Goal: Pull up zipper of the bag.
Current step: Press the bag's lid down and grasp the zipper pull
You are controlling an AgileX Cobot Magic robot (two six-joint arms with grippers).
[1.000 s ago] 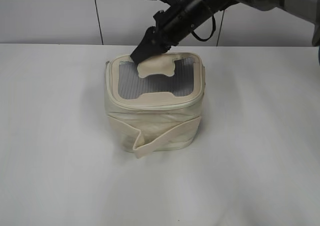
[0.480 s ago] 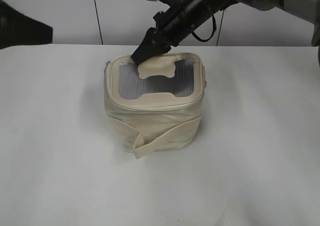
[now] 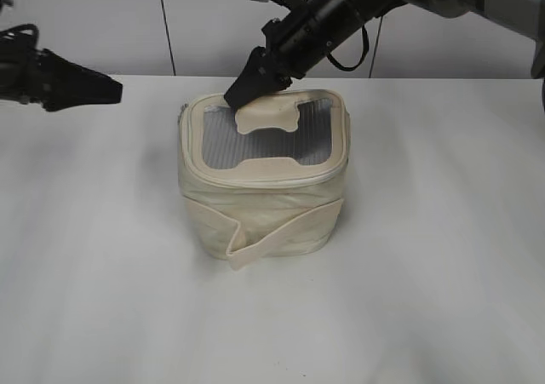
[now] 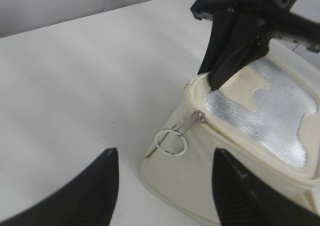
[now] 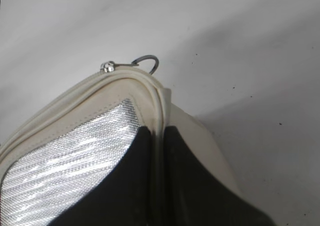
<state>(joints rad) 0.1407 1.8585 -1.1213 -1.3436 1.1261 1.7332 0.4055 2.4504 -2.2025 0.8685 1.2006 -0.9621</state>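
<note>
The cream bag (image 3: 255,209) stands upright on the white table, its grey window and H-shaped patch (image 3: 268,116) on top. The zipper track (image 3: 255,174) runs around the top rim. A silver pull with a round ring (image 4: 171,142) hangs at the bag's back left corner; it also shows in the right wrist view (image 5: 146,61). My right gripper (image 3: 241,90) is shut on the top rim (image 5: 157,131) beside that corner. My left gripper (image 3: 106,88) is open and empty, left of the bag; in its wrist view its jaws (image 4: 164,155) frame the ring from a distance.
The white table (image 3: 426,273) stretches around the bag on all sides. A pale wall with a dark vertical seam (image 3: 165,26) stands behind the table. The bag's wide strap band (image 3: 281,231) hangs loose at its front.
My left gripper has come into the exterior view from the left edge and moved right toward the bag. The right gripper and the bag have not moved.
</note>
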